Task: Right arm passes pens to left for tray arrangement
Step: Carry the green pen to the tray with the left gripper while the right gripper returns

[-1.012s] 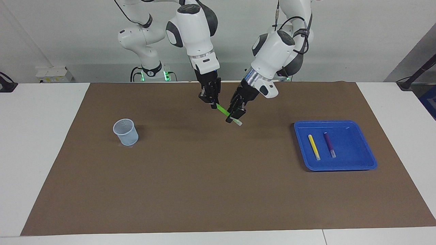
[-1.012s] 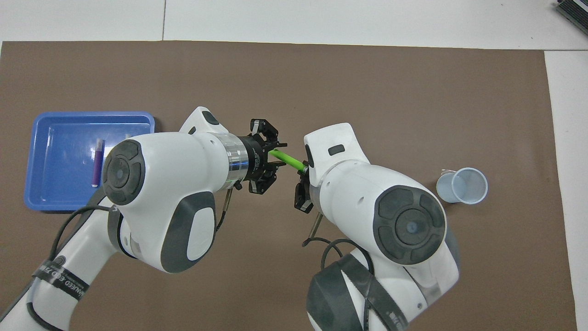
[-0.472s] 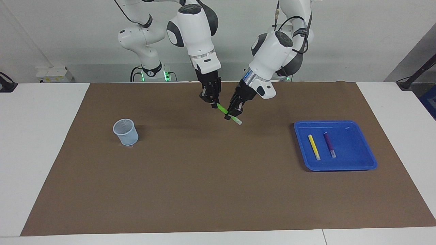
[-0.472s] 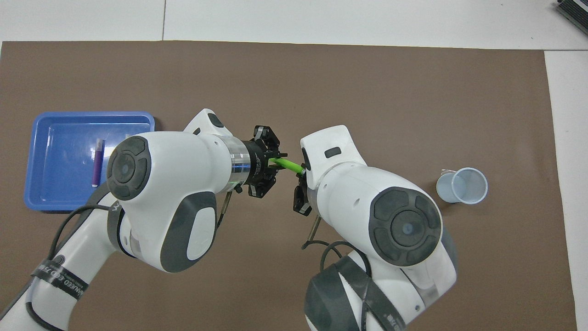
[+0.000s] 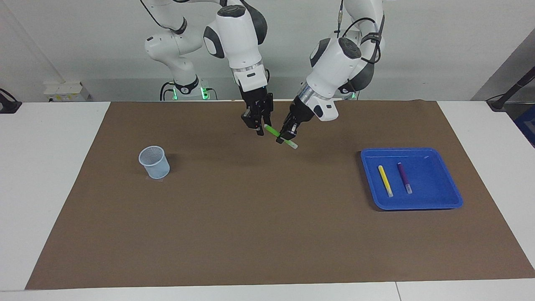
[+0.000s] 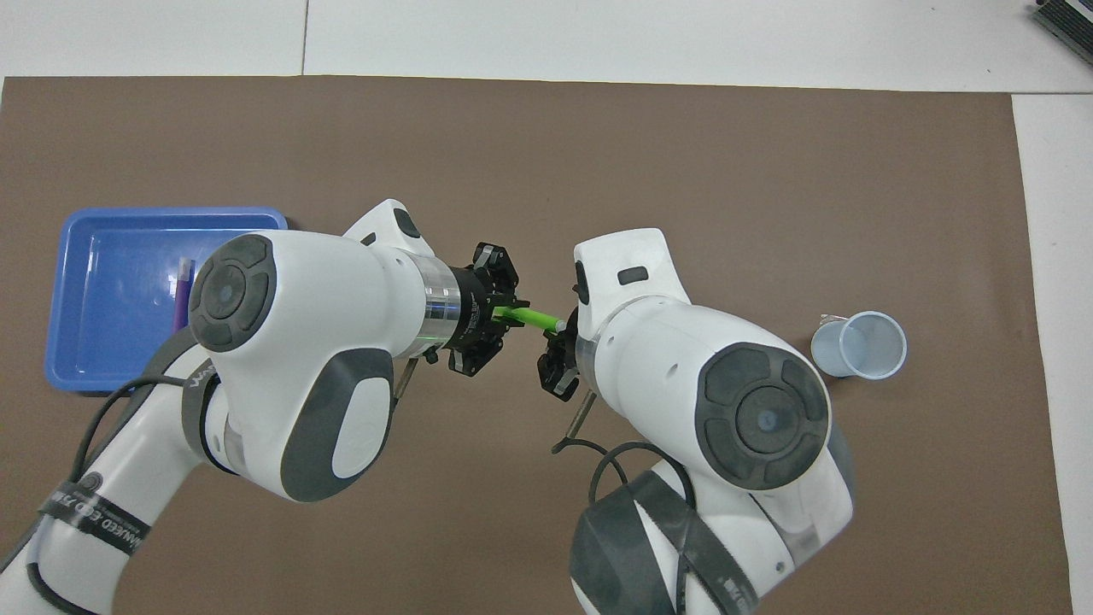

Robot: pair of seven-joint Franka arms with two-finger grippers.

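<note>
**Step in hand: transfer of the third pen**

The green pen (image 5: 272,131) was held in the air, tilted, between the two end effectors and over the middle of the surface (image 5: 250,217). The left end effector (image 5: 286,135) was closed on the pen near its lower, whitish end, which projected just below the grip. The right end effector (image 5: 256,124) was positioned at the pen's upper end. Whether it gripped the pen or had let go could not be told.

**Recommended execution**

- The left grip was to be confirmed as firm before any travel was started.
- The right end effector was to be opened fully and drawn back along the pen's axis, so that the pen would not be dragged or twisted.
- The left end effector was to be carried toward the tray (image 5: 418,205), which lay well apart from it, toward the left arm's end of the surface.
- The pen was to be lowered level onto the bare tray floor beside the purple pen (image 5: 404,177), parallel to it, and released only when low.

A grip so close to one end was judged liable to let the pen pivot.

**Inventory**

- Pens: three; the green pen was held, while the yellow pen (image 5: 385,180) and the purple pen lay side by side in the tray.
- Tray: one.
- Cup (image 5: 154,162): one, well apart from the right end effector and seemingly empty.
- Arms: two.
</note>
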